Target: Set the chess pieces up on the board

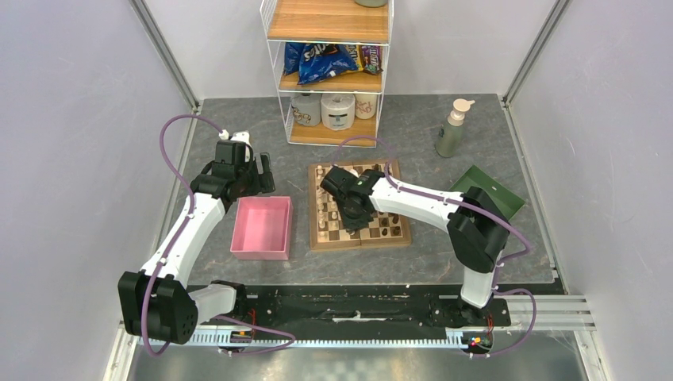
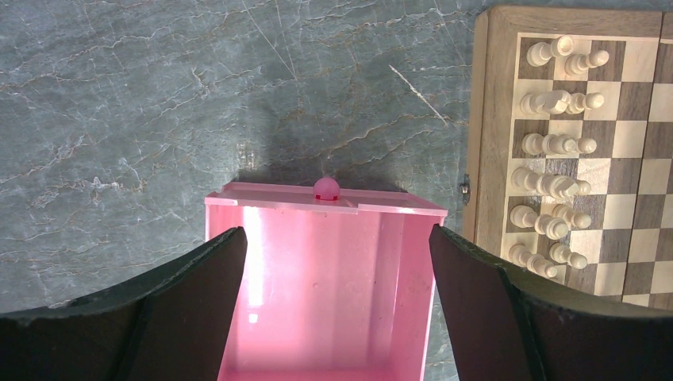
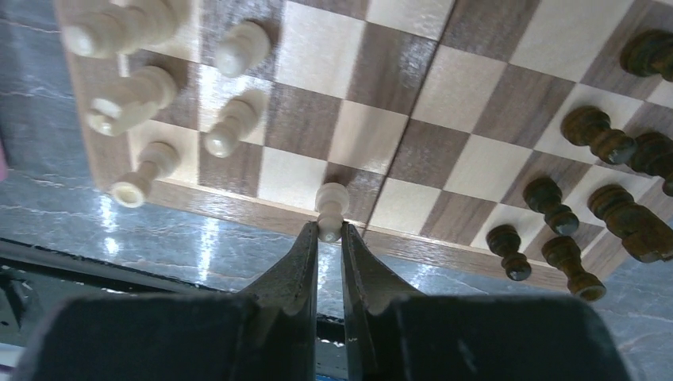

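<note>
The wooden chessboard lies in the middle of the table; its border also shows in the left wrist view and the right wrist view. Cream pieces stand in two rows along its left side. Dark pieces stand along its right side. My right gripper is shut on a cream pawn, which stands on a square at the board's near edge. My left gripper is open and empty above the pink tray.
The pink tray sits left of the board. A green tray lies at the right. A wire shelf with snacks and rolls stands at the back. A soap bottle stands right of it.
</note>
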`<control>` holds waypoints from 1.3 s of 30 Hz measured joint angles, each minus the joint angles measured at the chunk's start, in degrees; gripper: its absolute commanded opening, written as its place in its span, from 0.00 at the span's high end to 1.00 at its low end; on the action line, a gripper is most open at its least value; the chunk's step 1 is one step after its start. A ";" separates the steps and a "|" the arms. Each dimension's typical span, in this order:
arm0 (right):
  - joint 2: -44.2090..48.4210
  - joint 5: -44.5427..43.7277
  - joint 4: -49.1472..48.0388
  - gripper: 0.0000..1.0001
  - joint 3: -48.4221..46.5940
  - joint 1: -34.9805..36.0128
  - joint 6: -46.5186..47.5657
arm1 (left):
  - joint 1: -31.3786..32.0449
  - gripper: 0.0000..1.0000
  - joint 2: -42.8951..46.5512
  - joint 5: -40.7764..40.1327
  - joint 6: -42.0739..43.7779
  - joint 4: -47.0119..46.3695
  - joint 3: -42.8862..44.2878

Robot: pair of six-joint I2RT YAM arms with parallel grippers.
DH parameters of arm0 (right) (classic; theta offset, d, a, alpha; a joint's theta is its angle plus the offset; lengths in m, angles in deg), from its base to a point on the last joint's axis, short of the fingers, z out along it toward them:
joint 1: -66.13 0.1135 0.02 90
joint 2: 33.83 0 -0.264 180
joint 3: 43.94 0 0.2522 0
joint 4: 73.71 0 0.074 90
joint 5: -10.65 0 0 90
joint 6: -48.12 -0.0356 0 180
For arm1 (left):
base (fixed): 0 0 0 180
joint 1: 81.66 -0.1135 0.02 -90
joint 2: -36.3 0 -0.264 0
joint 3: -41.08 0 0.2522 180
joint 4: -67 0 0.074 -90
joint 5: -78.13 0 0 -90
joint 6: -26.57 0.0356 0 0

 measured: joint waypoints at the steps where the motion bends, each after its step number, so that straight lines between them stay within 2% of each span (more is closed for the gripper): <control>1: -0.20 0.02 -0.09 0.83 -0.55 0.24 0.07 | 0.00 0.08 0.00 0.02 0.00 0.00 0.00; 14: -4.35 1.75 -1.51 0.82 -5.79 4.48 0.50 | 0.02 0.08 0.00 0.00 0.00 0.04 0.00; 32: -6.23 1.73 -1.40 0.79 -6.91 4.50 0.61 | 0.00 0.08 0.00 0.00 0.00 0.04 0.00; 39: -6.27 1.70 -1.36 0.69 -7.10 4.50 0.90 | 0.00 0.08 0.00 0.00 -0.02 0.04 0.00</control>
